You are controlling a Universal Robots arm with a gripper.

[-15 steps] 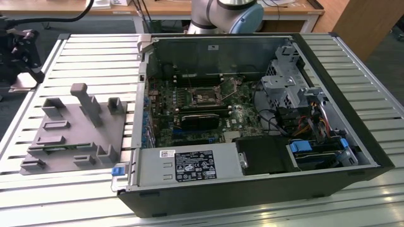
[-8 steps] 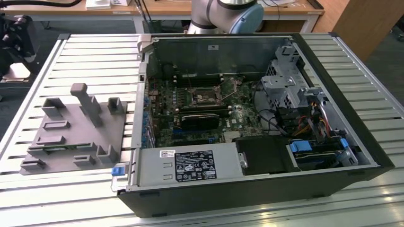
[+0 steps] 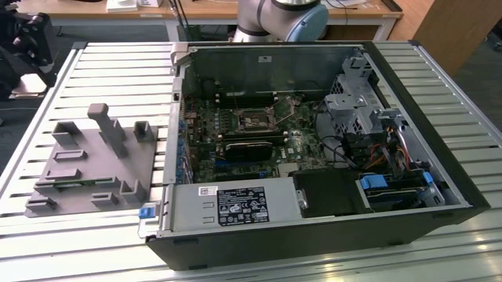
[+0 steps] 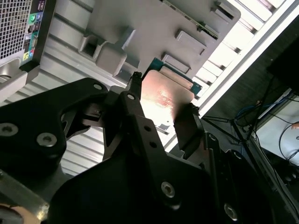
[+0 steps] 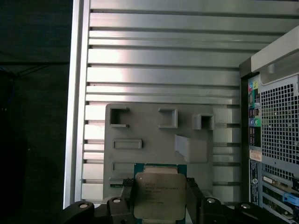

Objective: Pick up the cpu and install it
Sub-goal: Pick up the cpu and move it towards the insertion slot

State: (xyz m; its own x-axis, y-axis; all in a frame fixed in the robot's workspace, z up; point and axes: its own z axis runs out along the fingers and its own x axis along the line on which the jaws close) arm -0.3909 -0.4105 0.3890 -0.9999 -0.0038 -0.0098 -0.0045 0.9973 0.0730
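**Gripper and chip over the parts tray.** In the first wrist view the gripper (image 5: 160, 205) is clamped on the cpu (image 5: 160, 195). One black finger (image 5: 125, 201) bears on each of two opposite edges. The silvery lid and green rim stay bare, a hold that spares the contact face beneath. The chip lies flat between the fingers, seemingly parallel to the bench, as seating in a socket would require.

It sits over the grey plastic tray (image 5: 154, 135), on the side opposite the tray's row of three brackets. Its large apparent size against the tray suggests it is held clear of it, though contact cannot be ruled out. The tray's posts and recesses probably serve as stands for loose parts.

In the exterior view the tray lies on the slatted aluminium bench (image 3: 94, 64), near the bench edge at the exterior view's left. Just beside it is the open computer case (image 3: 330, 241), laid on its side so that the motherboard (image 3: 235, 147) faces up. The cpu socket (image 3: 255, 122), near the board's middle, appears open and unoccupied, so installation is not yet done.
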